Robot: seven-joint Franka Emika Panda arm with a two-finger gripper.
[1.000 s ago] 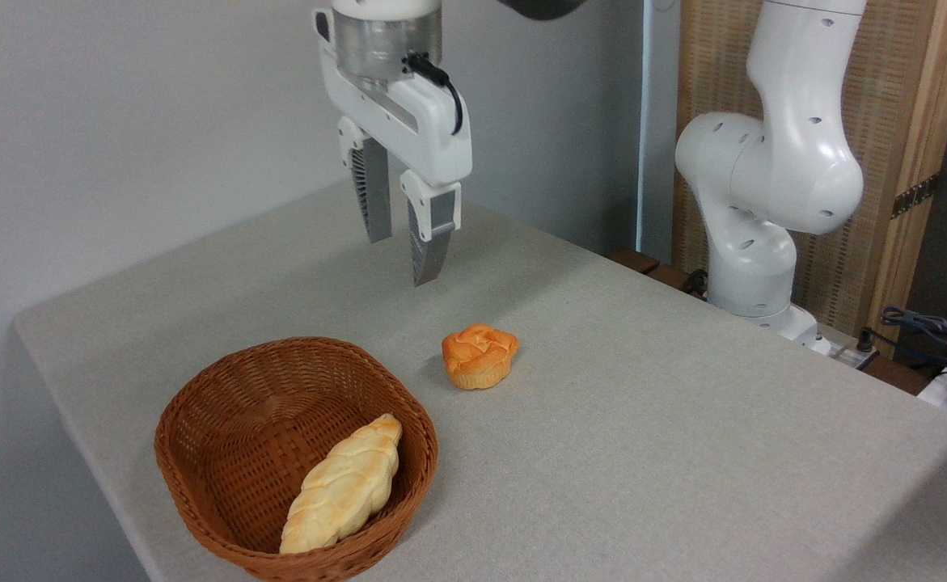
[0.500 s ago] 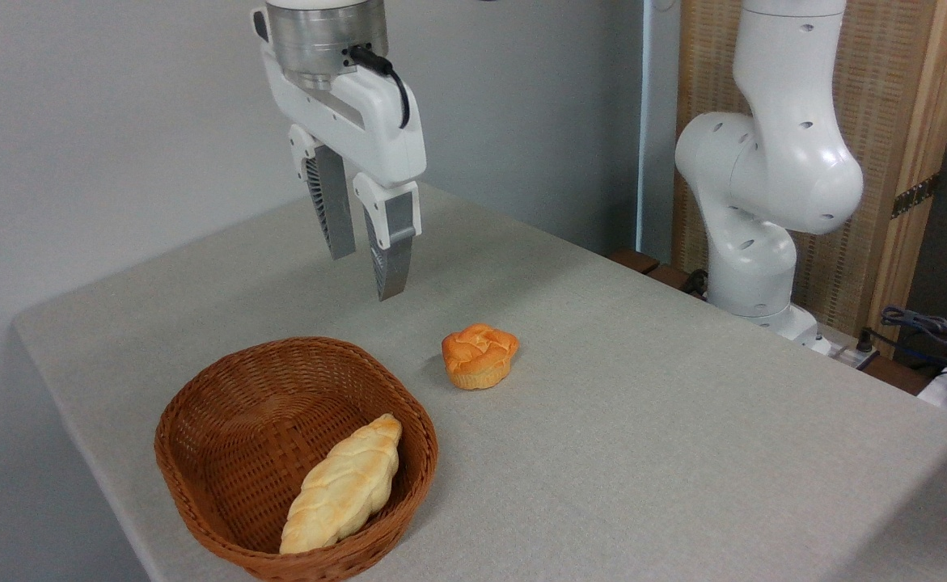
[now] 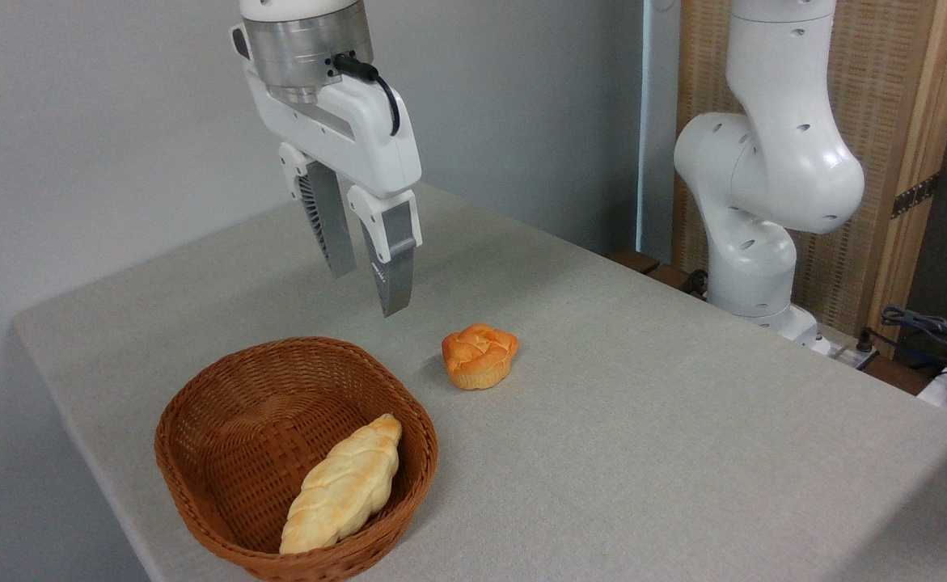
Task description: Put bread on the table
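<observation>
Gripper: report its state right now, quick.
White two-finger gripper: open, holding nothing, hanging above the grey cloth-covered table.

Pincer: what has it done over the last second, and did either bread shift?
The pincer swung left across the table and stayed at about the same height, ending above the basket's far rim, open and empty. The bun on the cloth and the loaf in the basket have not moved.

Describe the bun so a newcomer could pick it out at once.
Start at the grey table and find the wicker basket near its front left. The bun sits on the cloth just right of it: small, round and orange, unlike the long pale loaf inside the basket.
</observation>
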